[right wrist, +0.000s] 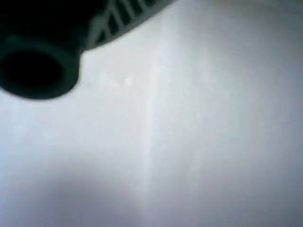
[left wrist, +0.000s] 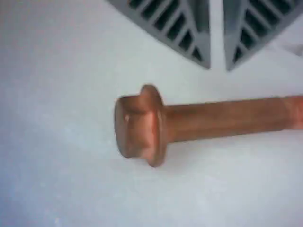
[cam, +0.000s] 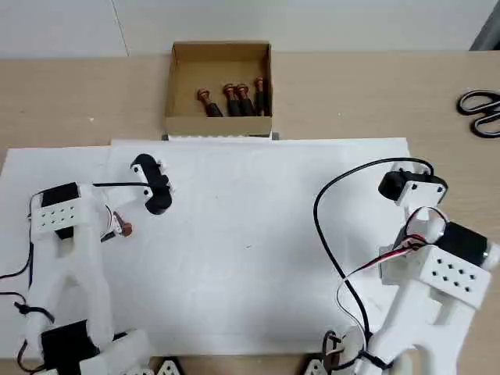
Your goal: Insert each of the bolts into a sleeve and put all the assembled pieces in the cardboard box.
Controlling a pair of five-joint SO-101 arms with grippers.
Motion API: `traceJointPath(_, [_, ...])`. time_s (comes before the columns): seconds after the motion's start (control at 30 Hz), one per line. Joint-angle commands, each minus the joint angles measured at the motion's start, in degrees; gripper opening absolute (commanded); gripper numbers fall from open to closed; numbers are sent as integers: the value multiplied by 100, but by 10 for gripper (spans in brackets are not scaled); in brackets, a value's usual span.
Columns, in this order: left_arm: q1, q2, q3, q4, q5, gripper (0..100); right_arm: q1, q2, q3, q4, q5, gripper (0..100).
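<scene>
A copper bolt (left wrist: 189, 120) lies on its side on the white sheet, and in the high view this bolt (cam: 123, 228) rests beside the left arm. My left gripper (left wrist: 217, 64) is just past the bolt's shank, its grey fingers (left wrist: 180, 23) almost touching with nothing between them. My right gripper (right wrist: 80, 33) holds a black sleeve (right wrist: 38, 71) above the sheet, its open end towards the camera, with one grey finger (right wrist: 123, 19) behind it. The cardboard box (cam: 219, 125) at the back holds several assembled pieces (cam: 234, 100).
A white sheet (cam: 250, 258) covers the table between the two arms. Black scissors (cam: 480, 112) lie on the wood at the far right. A black cable (cam: 324, 234) loops from the right arm across the sheet.
</scene>
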Motion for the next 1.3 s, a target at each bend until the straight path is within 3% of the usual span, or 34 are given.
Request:
traceJointPath(0.0, [-35,-237,119,-97,-141,6,48,-136,-35,48,9,4])
traceJointPath(0.27, [-35,-273,207,554,9,6,48,-136,-35,48,9,4])
traceJointPath(0.57, [185,-237,453,-88,949,6,48,-136,-35,4,9,4])
traceJointPath(0.9, [1213,-273,435,-158,2374,6,31,-136,-35,4,0,4])
traceJointPath(1.1, [1565,-273,418,-756,3138,6,31,-136,-35,13,0,4])
traceJointPath(1.27, [1565,-273,-40,-501,3156,6,40,-136,-35,-4,0,4])
